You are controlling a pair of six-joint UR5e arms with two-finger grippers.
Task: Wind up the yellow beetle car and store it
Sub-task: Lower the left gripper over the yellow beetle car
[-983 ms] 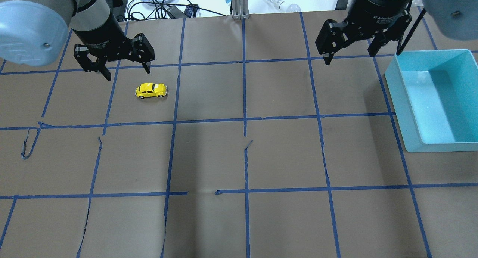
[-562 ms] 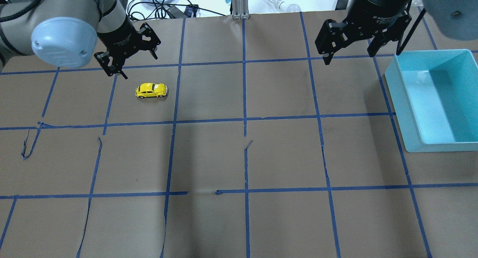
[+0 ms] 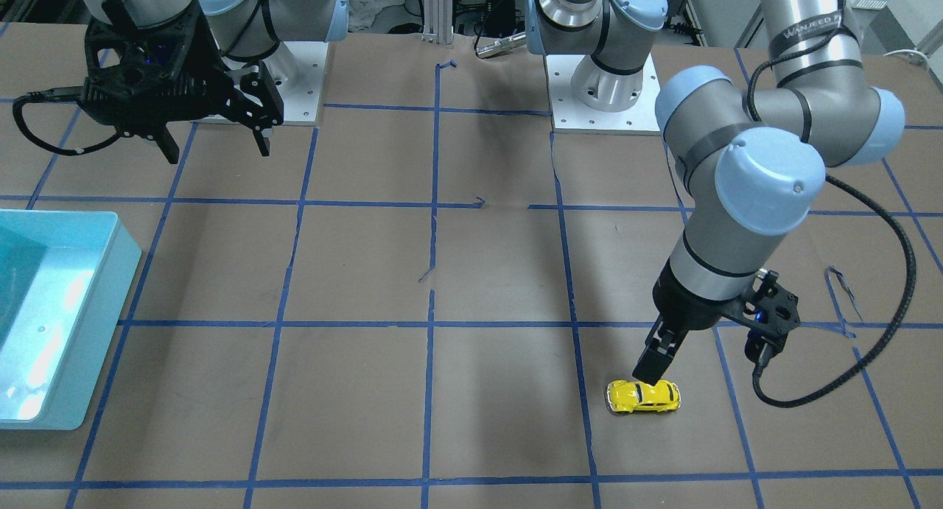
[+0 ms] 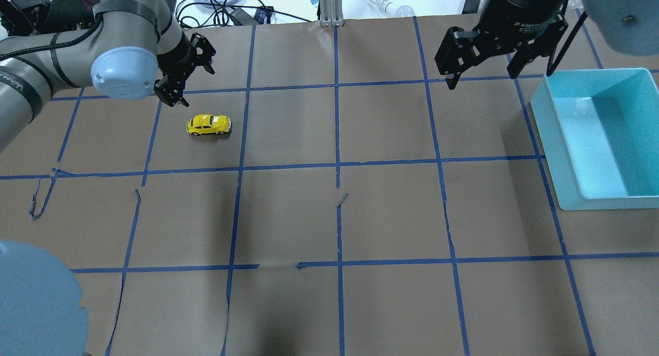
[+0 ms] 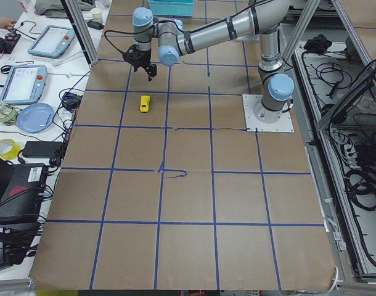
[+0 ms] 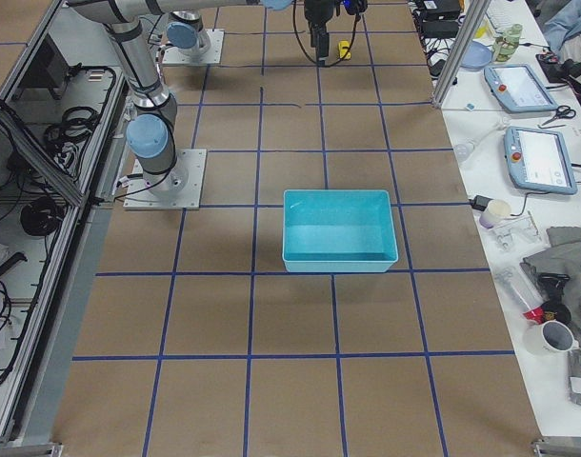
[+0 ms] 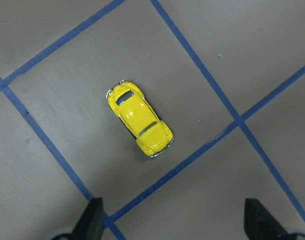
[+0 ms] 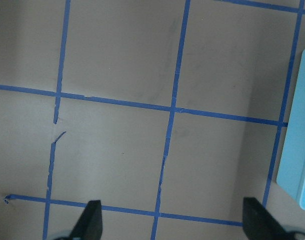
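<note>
Left wrist-mounted: end effector (image 7: 173, 215) mostly off-frame

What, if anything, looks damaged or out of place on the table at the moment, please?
Only the blue tape grid looks worn: a strip has peeled into a loose curl near the table's left edge, and one line has a gap. The yellow beetle car stands upright on its wheels.

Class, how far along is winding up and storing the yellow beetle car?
Done: nothing; the yellow beetle car sits ungrasped on the table. In hand: the open left gripper hovers near it. Left: grasp, wind, drop into the teal bin.
</note>
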